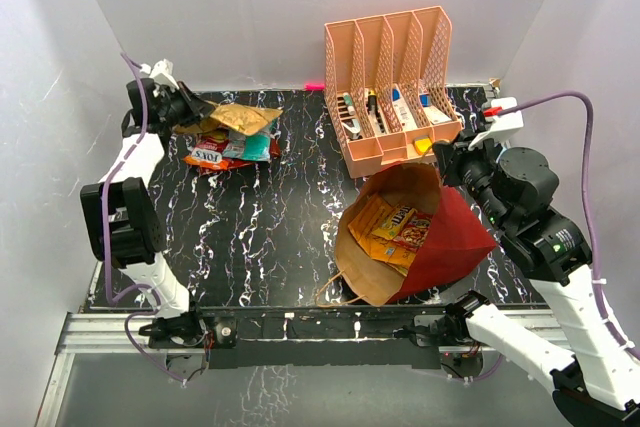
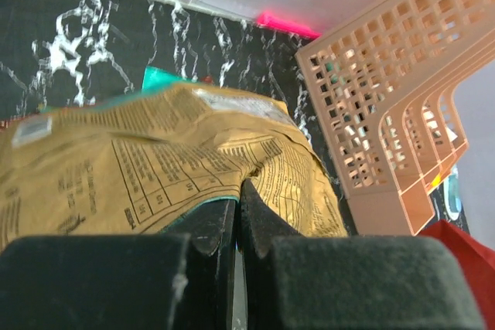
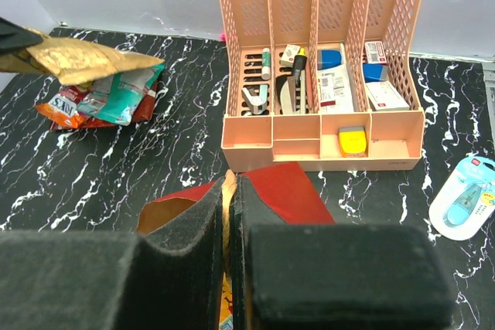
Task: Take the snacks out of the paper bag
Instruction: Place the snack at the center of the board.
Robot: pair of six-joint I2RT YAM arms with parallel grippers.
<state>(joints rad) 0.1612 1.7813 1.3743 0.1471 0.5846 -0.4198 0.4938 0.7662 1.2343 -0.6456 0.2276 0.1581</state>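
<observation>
The dark red paper bag (image 1: 455, 237) lies tilted at the right, its brown mouth facing left. Yellow and orange snacks (image 1: 398, 227) show inside it. My right gripper (image 1: 443, 159) is shut on the bag's upper rim; in the right wrist view the brown paper edge sits pinched between the jaws of that gripper (image 3: 230, 183). At the far left my left gripper (image 1: 205, 115) is shut on a gold packet (image 1: 242, 117), held just above a pile of red, orange and teal snacks (image 1: 232, 149). In the left wrist view the gold packet (image 2: 155, 160) fills the view ahead of the gripper (image 2: 238, 191).
A peach mesh organizer (image 1: 390, 152) with pens and small items stands at the back, right behind the bag. A light-blue tag-like object (image 3: 464, 199) lies to its right. White walls close in the table on three sides.
</observation>
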